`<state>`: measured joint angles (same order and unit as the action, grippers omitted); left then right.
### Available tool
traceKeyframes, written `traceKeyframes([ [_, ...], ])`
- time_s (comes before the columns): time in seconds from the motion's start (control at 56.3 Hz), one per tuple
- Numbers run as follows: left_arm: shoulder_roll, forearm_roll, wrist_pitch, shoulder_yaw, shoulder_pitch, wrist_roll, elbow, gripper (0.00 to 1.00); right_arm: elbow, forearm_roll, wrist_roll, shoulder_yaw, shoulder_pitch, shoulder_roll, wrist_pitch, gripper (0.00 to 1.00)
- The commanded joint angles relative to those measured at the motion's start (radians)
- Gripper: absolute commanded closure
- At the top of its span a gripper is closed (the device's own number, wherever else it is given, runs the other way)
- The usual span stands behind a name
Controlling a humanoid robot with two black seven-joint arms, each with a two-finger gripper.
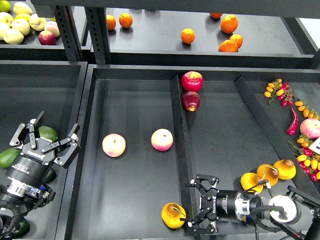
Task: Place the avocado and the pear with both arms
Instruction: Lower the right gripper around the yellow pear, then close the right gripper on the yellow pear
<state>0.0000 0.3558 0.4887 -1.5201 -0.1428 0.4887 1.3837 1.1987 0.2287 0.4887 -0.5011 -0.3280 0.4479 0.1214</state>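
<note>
The pear, golden-yellow with a brown blotch, lies at the front of the middle bin, right against the divider. My right gripper is open and empty just right of it, over the divider, with its jaws facing the pear. Several avocados lie in the left bin. A green one shows between the spread fingers of my left gripper, which is open and empty above it. A darker avocado is partly hidden under my left arm.
Two pink-and-yellow peaches lie in the middle bin. Two red apples sit at the back of the right bin. Other yellow pears lie behind my right arm. Oranges are on the back shelf.
</note>
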Motion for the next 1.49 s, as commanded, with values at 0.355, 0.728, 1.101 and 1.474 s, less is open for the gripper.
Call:
traceKeyframes([
  [0.355,0.000,0.002,0.000,0.005,-0.001,0.000,0.000,0.01,-0.086,-0.011,0.000,0.064,-0.056,-0.064,-0.002,0.00],
  [0.728,0.000,0.000,0.000,0.011,0.000,0.000,0.000,0.01,-0.154,-0.054,0.000,0.065,-0.060,-0.120,-0.003,0.00],
  [1.101,0.000,0.002,0.000,0.018,-0.001,0.000,0.000,0.01,-0.194,-0.091,0.000,0.093,-0.057,-0.146,-0.003,0.03],
  [1.474,0.000,0.002,0.000,0.021,-0.004,0.000,0.000,0.01,-0.255,-0.100,0.000,0.076,-0.059,-0.193,-0.005,0.24],
])
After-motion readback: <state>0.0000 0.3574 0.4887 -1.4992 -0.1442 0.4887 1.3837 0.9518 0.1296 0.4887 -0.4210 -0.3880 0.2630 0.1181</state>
